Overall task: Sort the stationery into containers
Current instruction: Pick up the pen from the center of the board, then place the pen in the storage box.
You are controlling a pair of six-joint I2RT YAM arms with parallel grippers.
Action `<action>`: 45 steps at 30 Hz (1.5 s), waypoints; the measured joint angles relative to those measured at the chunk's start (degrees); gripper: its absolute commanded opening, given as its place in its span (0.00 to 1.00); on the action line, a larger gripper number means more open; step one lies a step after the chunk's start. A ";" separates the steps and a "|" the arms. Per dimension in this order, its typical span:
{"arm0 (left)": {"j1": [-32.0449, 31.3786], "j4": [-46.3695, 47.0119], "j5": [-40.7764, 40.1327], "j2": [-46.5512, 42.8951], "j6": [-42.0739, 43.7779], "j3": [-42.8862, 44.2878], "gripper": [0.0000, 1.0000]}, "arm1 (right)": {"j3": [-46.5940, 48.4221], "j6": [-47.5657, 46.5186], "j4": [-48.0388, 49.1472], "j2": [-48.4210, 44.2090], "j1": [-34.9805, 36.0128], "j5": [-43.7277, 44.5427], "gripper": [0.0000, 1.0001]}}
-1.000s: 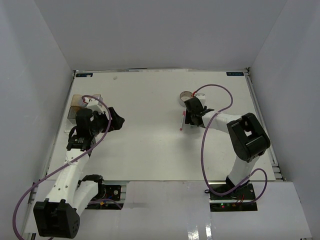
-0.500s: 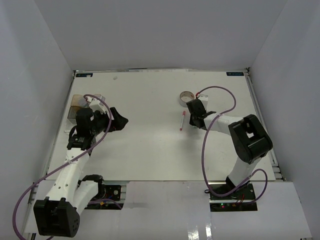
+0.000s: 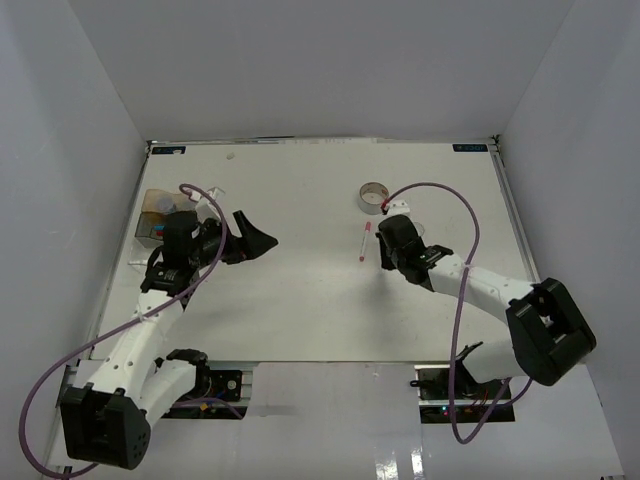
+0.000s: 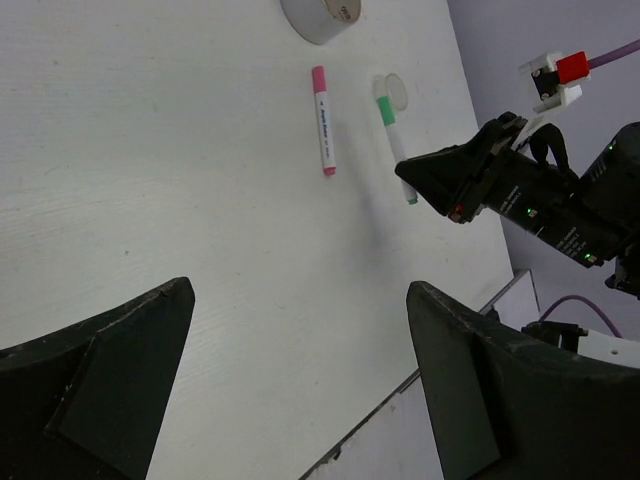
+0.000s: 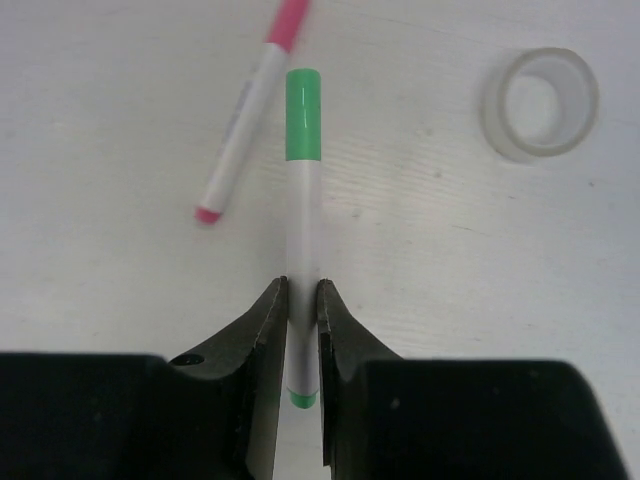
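Observation:
My right gripper point(image 5: 302, 285) is shut on the white barrel of the green-capped marker point(image 5: 302, 170), low over the table; I cannot tell whether the marker is lifted. The pink-capped marker point(image 5: 245, 120) lies just left of it, apart. In the top view my right gripper point(image 3: 385, 252) sits right of the pink marker point(image 3: 362, 243). My left gripper point(image 3: 252, 240) hangs open and empty over mid-table, away from the amber box point(image 3: 152, 203) at the far left. The left wrist view shows both markers, pink point(image 4: 322, 118) and green point(image 4: 395, 135), far ahead of its fingers.
A large tape roll point(image 3: 373, 196) lies behind the markers. A small clear round piece point(image 5: 540, 103) rests to the right of the green marker. The box shows coloured caps inside. White walls enclose the table on three sides.
The right gripper came forward from the tape roll and closed on the green marker. The left gripper swung right, away from the box, staying open.

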 measured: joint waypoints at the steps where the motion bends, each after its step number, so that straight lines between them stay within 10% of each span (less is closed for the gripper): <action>1: -1.31 0.17 -0.33 0.20 -0.90 0.52 0.98 | -0.17 -0.66 0.07 -1.49 1.51 -0.92 0.15; 22: -29.29 8.13 -22.14 21.94 -18.60 10.82 0.88 | -0.31 -2.43 7.80 -10.95 17.68 -12.44 0.15; 32: -30.88 10.23 -23.76 26.03 -20.65 12.37 0.67 | -0.31 -1.73 9.66 -11.21 17.68 -12.26 0.15; 45: -31.34 12.79 -23.47 26.84 -22.32 12.37 0.15 | -0.46 -0.48 12.13 -11.58 17.68 -11.72 0.25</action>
